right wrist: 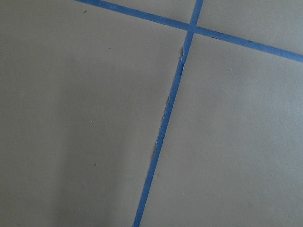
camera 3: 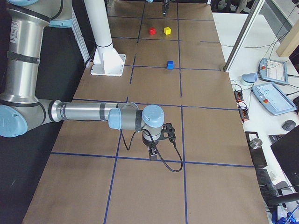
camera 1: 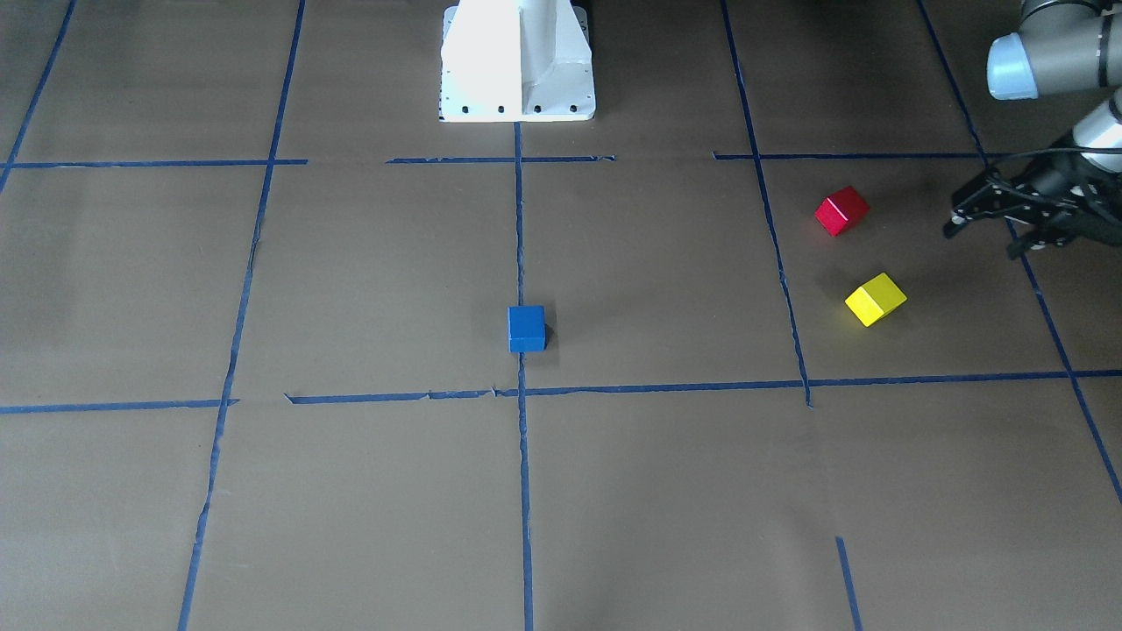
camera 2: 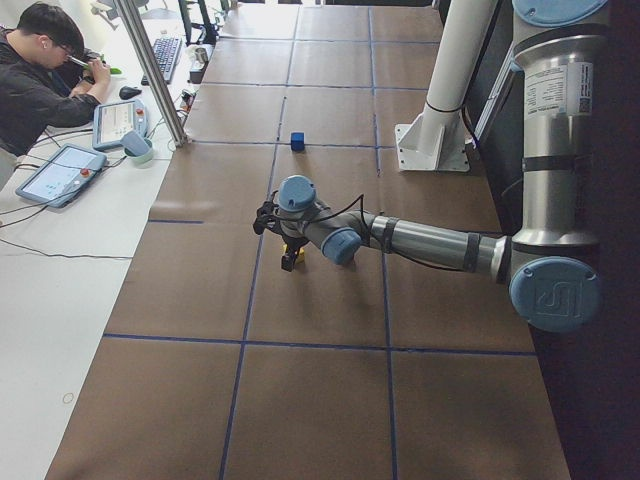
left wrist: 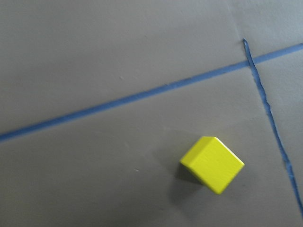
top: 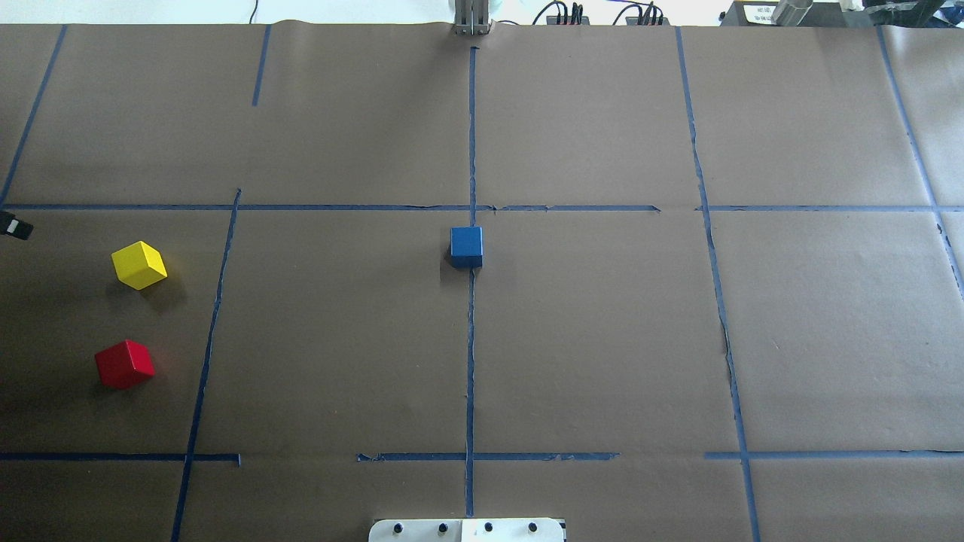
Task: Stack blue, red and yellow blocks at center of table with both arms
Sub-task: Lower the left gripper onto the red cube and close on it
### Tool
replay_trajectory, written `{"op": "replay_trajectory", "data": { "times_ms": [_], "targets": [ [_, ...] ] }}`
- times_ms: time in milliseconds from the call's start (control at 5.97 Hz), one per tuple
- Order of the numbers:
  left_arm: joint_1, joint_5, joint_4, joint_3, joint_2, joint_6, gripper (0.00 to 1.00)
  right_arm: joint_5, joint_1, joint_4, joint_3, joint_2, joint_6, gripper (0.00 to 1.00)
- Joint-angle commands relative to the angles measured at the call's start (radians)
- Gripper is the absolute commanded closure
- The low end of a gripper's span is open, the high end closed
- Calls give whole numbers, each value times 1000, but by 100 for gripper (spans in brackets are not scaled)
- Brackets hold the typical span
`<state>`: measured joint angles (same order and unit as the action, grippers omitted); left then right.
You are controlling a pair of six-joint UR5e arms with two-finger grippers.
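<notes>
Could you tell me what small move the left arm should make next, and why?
Probably shift the open left gripper over the red block: the blue block already sits bare at centre, and red lies nearby, apart from the yellow block.

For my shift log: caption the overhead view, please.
Blue block sits on the center line; yellow block and red block lie apart at left.

I can read no text from here; the white sticker [camera 2: 560, 90] on the left arm [camera 2: 430, 240] is too small.
</notes>
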<state>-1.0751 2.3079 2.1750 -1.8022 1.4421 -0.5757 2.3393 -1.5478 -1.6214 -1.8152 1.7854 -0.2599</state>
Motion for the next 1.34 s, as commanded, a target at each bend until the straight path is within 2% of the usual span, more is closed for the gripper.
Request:
{"op": "replay_trajectory", "data": {
  "times_ms": [0,167,335,837,1172],
  "targets": [
    [195,-163,74,-142,-110,-133,0,0,0,0,2,0,-1,0],
    [277,-221,78,-184,-133,-107,0,0,0,0,2,0,-1,0],
    [296,-231,78,-187,-135,19,0,0,0,0,2,0,-1,0],
    [296,-225,75,-183,-135,388,0,0,0,0,4,2,-1,0],
    [300,-220,74,-171,-124,440,0,0,0,0,7,0,-1,0]
  ]
}}
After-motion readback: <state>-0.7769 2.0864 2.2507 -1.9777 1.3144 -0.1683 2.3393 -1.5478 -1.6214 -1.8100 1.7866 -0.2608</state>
